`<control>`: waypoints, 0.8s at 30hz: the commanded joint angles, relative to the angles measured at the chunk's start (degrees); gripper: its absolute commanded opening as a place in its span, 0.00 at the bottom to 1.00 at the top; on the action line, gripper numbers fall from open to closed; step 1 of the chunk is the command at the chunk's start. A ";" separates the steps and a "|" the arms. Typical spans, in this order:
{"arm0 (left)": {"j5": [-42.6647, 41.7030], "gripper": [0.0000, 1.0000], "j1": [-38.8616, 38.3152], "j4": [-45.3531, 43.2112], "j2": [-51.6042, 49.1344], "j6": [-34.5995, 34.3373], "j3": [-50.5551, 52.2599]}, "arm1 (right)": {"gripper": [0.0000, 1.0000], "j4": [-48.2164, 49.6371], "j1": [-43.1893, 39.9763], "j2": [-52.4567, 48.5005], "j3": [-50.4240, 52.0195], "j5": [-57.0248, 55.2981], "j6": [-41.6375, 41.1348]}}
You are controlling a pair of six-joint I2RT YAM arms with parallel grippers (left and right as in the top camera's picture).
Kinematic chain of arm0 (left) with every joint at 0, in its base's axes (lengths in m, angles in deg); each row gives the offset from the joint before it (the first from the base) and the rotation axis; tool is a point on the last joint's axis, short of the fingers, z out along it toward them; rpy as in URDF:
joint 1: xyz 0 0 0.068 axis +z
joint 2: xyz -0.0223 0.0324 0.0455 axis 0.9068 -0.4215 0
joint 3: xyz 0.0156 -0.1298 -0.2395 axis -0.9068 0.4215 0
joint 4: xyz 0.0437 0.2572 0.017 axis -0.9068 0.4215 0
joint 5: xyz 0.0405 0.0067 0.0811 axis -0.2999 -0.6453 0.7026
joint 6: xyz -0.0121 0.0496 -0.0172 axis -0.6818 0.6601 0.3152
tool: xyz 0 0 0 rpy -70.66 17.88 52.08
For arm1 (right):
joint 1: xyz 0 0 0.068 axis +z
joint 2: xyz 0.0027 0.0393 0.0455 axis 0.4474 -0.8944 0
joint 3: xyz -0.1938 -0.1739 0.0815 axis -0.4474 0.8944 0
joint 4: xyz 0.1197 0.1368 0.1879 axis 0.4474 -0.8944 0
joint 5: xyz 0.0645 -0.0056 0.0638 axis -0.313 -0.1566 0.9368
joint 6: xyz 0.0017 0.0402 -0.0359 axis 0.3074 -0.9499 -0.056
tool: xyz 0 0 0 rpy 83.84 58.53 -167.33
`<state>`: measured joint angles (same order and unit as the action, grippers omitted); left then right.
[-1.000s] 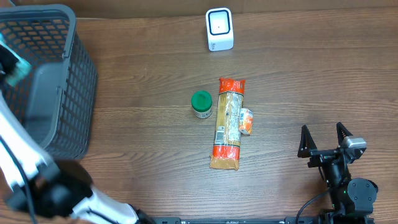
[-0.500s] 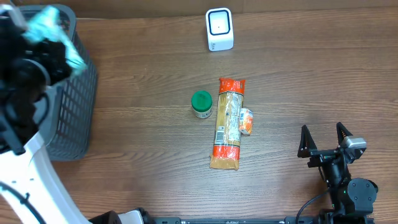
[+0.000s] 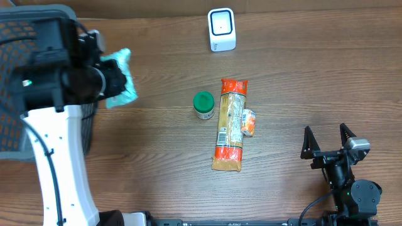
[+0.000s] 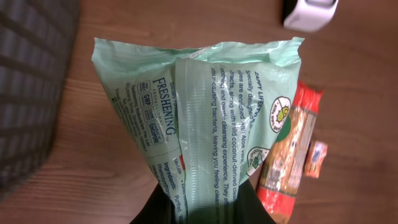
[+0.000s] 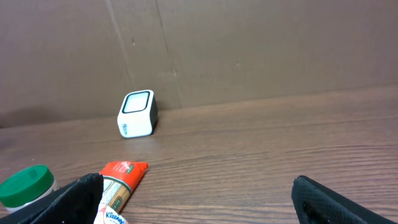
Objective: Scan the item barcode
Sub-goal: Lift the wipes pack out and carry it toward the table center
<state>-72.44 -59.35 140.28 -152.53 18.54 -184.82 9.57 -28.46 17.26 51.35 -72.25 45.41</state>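
The left jaws were pinched shut on the bottom seam of a pale green plastic wipes packet (image 4: 199, 118). It hung clear of the surface, just beside the dark grey mesh basket (image 3: 34, 11). Holding it by one end probably left its printed faces free to turn toward the small white box scanner (image 3: 222, 29) at the far edge. No barcode could be made out on the side facing the left wrist camera.

Bare wood lay between packet and scanner. The green-lidded jar (image 3: 203, 105), the long orange-and-tan packet (image 3: 230, 125) and the small orange sachet (image 3: 249, 122) touching it lay nearer the middle, seemingly off that line. The right jaws stood wide and empty, parked at the near right, well apart from everything.
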 commanded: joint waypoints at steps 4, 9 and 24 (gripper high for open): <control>0.37 0.04 -6.97 -3.08 0.04 1.11 8.11 | 1.00 0.24 -0.37 0.57 0.59 -0.72 0.15; 0.39 0.04 -11.63 -6.67 0.04 -0.17 14.16 | 1.00 0.24 -0.37 0.57 0.59 -0.72 0.15; 0.33 0.04 -21.22 -26.34 0.04 -7.21 41.13 | 1.00 0.24 -0.37 0.57 0.59 -0.74 0.15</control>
<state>-72.07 -79.03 116.22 -152.57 14.12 -148.06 9.62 -28.46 17.26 51.35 -72.25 45.39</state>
